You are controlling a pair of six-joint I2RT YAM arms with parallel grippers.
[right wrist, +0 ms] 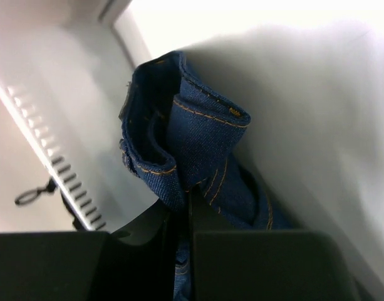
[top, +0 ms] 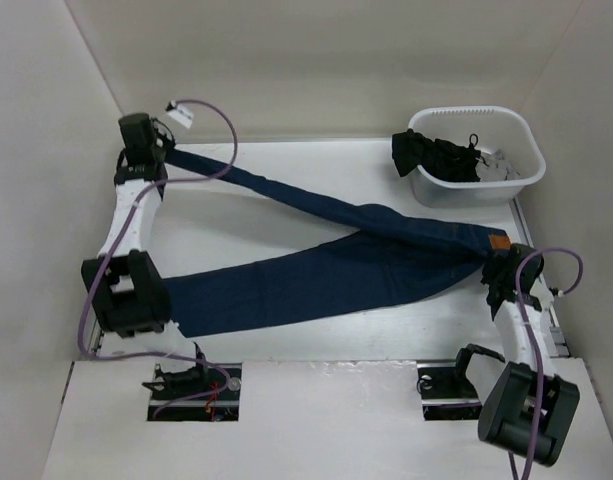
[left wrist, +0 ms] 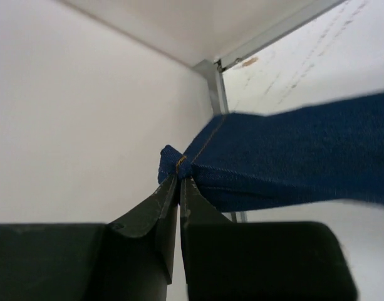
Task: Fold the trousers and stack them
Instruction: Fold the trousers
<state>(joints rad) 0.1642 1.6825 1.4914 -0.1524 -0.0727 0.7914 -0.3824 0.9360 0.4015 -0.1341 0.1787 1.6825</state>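
A white table with pale walls around it filled most of the scene. The trousers lay across it in a long sideways V. The waistband was at the right edge and the two legs spread apart towards the left. One leg ran to the far left corner. The other lay flat towards the near left, and its end stopped just beside the base of the left arm.

A white tub stood in the far right corner, just beyond the waistband, with black clothes inside, some hanging over its left rim.

The left arm reached along the left edge to the far corner. The right arm reached from the near right to the waistband. A purple cable looped off the left wrist.

The left pincer was closed tight on the hem corner of the far leg. From its own camera the fingers met with only a sliver of denim between them. The right pincer was clamped on a bunched fold of the waistband, which rose in a crumpled curl above the fingertips.

A small tan patch showed on the waistband, just on the far side of the right pincer. Orange-brown stitching ran along the seams of the bunched denim
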